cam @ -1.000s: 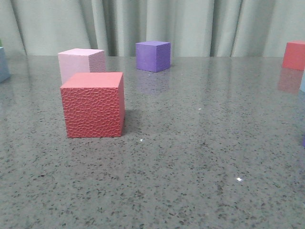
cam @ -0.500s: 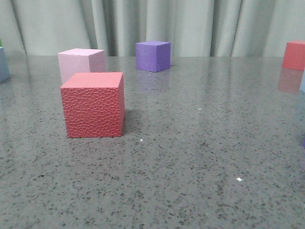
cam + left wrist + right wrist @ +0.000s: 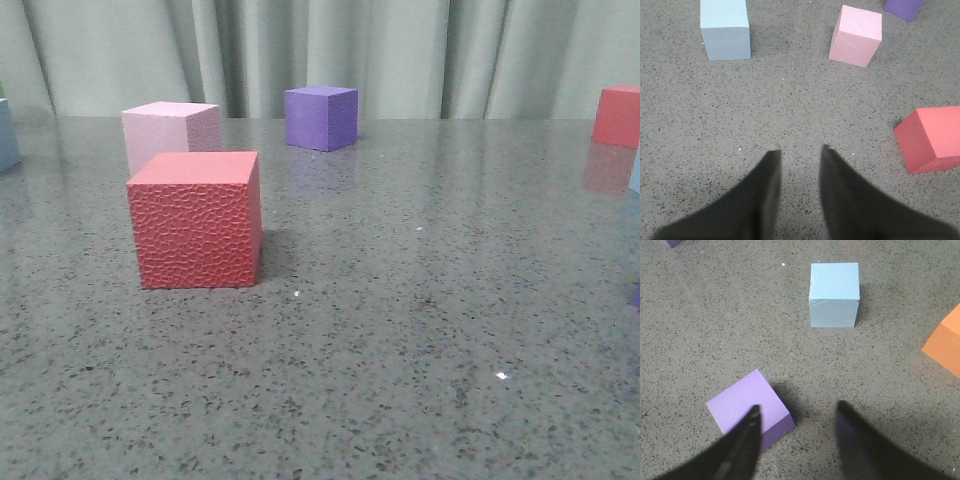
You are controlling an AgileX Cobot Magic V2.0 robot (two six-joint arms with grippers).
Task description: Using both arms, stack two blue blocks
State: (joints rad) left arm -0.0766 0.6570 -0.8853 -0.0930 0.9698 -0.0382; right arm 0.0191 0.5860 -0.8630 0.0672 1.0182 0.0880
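One pale blue block [image 3: 725, 30] stands on the grey speckled table, well ahead of my left gripper [image 3: 800, 151]. That gripper is open and holds nothing. In the front view this block shows only as a sliver [image 3: 5, 135] at the far left edge. The other blue block [image 3: 834, 294], with a curved crack near its top, stands ahead of my right gripper [image 3: 798, 407], which is open and empty. A sliver of pale blue [image 3: 635, 172] shows at the front view's right edge. Neither gripper appears in the front view.
A textured red cube [image 3: 197, 220] sits at front left, a pink cube [image 3: 170, 130] behind it, a purple cube [image 3: 321, 117] at the back, and a red cube [image 3: 617, 115] at back right. A lilac cube [image 3: 747, 407] lies under my right gripper's finger; an orange cube [image 3: 945, 342] sits nearby.
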